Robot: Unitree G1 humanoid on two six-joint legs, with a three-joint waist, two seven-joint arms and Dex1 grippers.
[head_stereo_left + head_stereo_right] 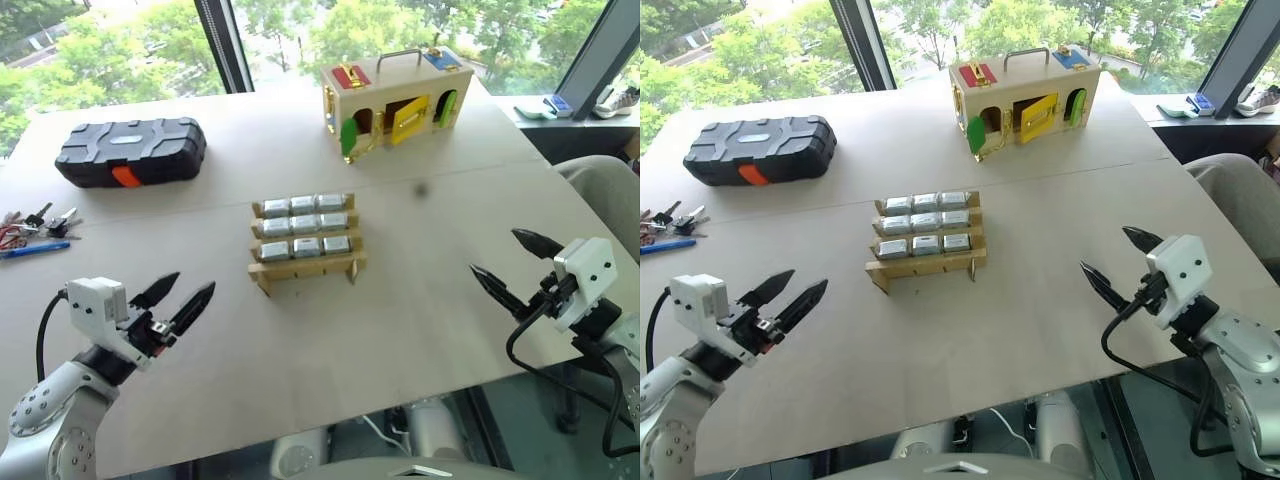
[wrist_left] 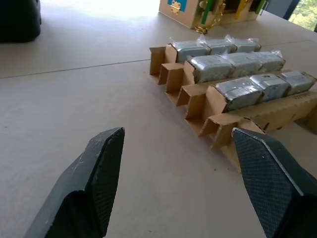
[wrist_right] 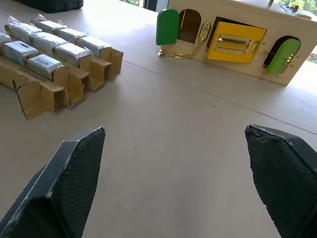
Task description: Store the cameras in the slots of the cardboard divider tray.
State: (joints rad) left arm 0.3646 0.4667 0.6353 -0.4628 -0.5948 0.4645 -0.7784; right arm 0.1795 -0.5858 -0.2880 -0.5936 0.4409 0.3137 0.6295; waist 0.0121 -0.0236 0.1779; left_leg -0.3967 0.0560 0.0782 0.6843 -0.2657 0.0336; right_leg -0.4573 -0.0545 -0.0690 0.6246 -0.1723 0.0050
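Cameras [image 1: 305, 224], nine in all, are seated in three rows of three in the cardboard divider tray [image 1: 306, 266], which stands mid-table [image 1: 420, 320]. The left gripper [image 1: 180, 300] is held low near the table's front edge, left of the tray and well apart from it, its fingers spread with nothing between them and aimed forward. The right gripper [image 1: 508, 266] is held right of the tray, well apart from it, its jaws wide and empty, angled forward and leftward.
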